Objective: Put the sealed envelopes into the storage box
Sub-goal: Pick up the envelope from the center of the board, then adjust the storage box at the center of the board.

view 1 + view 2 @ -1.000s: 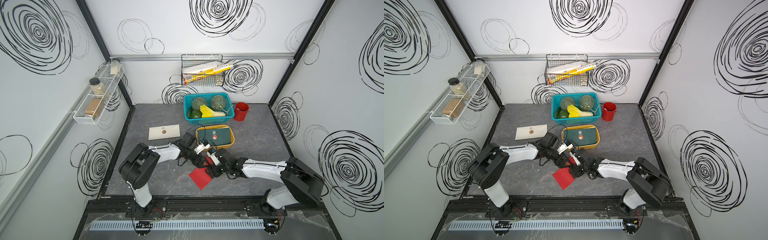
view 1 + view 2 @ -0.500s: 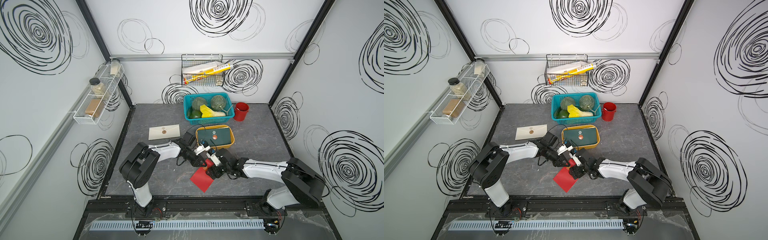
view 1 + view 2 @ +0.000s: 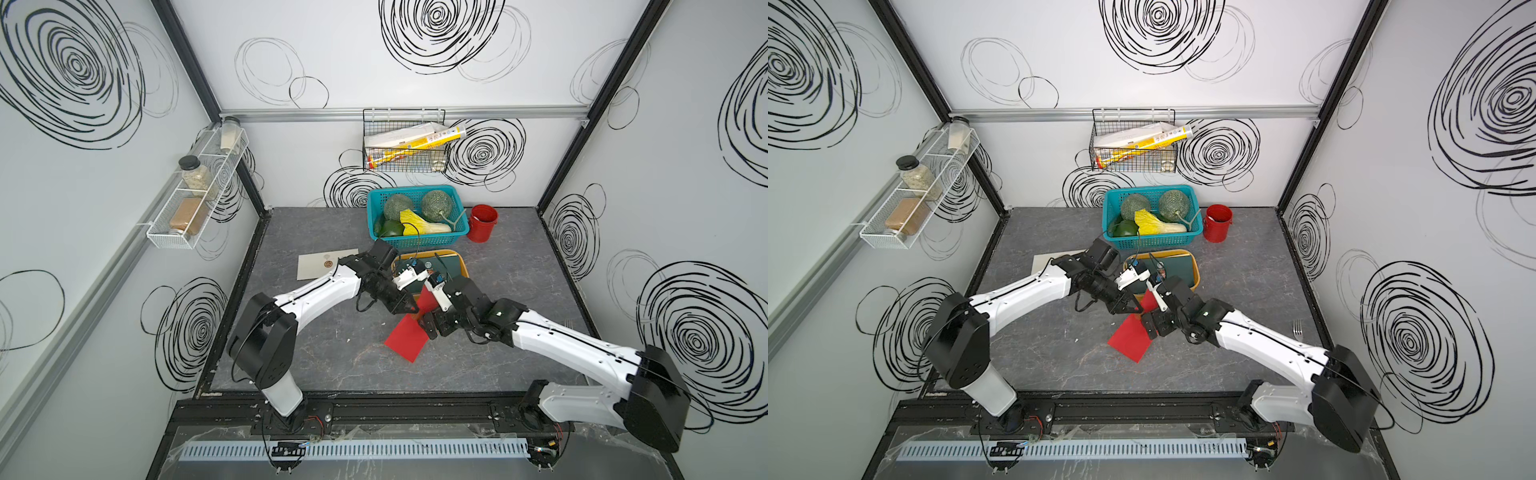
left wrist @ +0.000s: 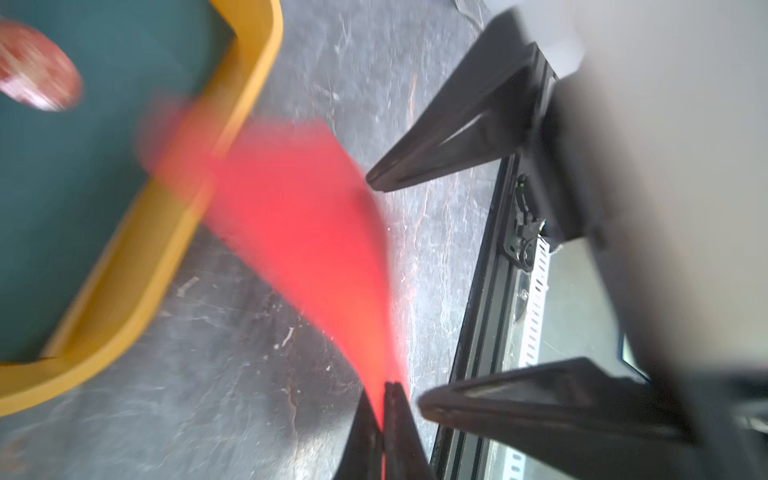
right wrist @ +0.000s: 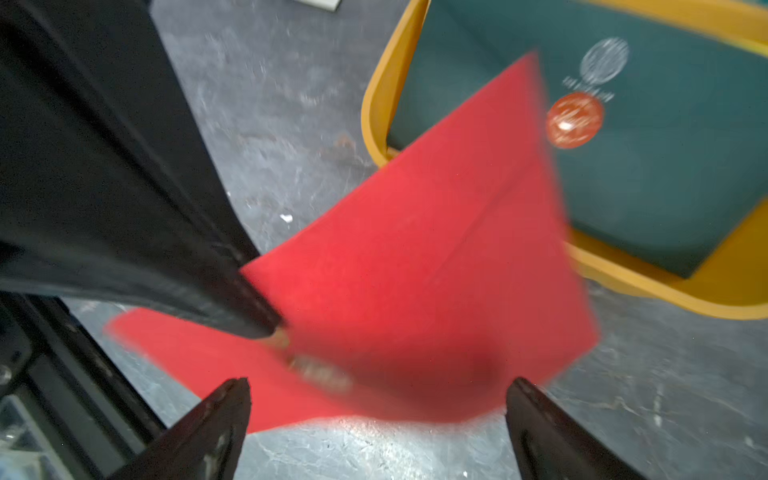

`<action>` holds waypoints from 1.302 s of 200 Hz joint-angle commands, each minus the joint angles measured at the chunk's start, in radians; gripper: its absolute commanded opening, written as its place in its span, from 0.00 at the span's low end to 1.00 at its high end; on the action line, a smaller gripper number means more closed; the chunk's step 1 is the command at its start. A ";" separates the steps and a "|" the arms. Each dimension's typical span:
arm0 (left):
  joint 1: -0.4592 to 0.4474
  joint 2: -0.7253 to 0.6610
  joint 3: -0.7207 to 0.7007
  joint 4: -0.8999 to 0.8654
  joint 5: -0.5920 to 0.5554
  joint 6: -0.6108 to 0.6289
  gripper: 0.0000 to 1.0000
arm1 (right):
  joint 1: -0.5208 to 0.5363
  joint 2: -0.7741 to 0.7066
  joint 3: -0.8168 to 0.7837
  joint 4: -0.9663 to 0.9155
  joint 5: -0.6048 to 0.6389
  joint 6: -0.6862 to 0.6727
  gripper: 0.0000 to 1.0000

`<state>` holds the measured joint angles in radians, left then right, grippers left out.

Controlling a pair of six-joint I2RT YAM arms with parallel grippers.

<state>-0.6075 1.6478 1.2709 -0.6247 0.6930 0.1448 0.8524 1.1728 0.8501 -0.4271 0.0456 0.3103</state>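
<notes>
Here our left gripper point(image 4: 384, 390) is pressed together on one edge of the red envelope point(image 5: 415, 249). It holds the envelope tilted just beside the box point(image 5: 376, 83), one corner up by the box's rim. Our right gripper point(image 5: 378, 384) is spread wide at the envelope's edge farthest from the box; whether it touches, we cannot tell. Inside the box lies a green envelope point(image 5: 665, 187) with a round red seal point(image 5: 575, 120). A pale envelope point(image 3: 318, 266) lies flat on the table point(image 3: 332, 353), apart from the box.
</notes>
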 commanded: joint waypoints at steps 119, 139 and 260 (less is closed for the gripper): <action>-0.076 0.011 0.436 -0.323 -0.615 -0.055 0.00 | -0.565 0.355 0.215 -0.028 -0.006 0.022 0.48; -0.078 0.008 0.431 -0.317 -0.617 -0.056 0.00 | -0.569 0.413 0.235 0.004 -0.041 0.015 0.45; -0.124 0.032 0.480 -0.351 -0.654 0.018 0.00 | -0.574 0.564 0.294 0.029 -0.074 -0.045 0.15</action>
<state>-0.7238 1.6547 1.6989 -0.9527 0.0658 0.1265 0.2836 1.7283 1.1358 -0.4076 -0.0086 0.2882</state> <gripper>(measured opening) 0.071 0.190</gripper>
